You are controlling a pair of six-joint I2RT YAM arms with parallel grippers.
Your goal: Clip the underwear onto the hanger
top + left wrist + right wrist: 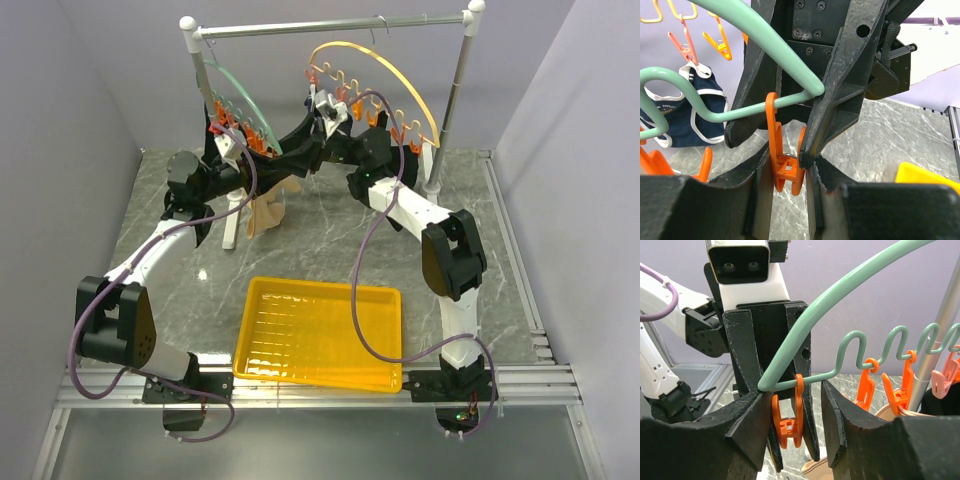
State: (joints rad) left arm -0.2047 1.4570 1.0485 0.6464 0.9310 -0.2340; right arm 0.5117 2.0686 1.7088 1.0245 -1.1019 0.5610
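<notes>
My left gripper (789, 170) pinches the end clip (787, 427) of the hanger (840, 290), my right gripper (792, 390) gapes empty around it, and the underwear (265, 215) dangles below, so this crowding may knock the clip loose before any cloth enters.

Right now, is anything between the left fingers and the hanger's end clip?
Nothing visible. The end clip of the hanger sits between the left fingers; the right fingers flank the same clip from the opposite side.
</notes>
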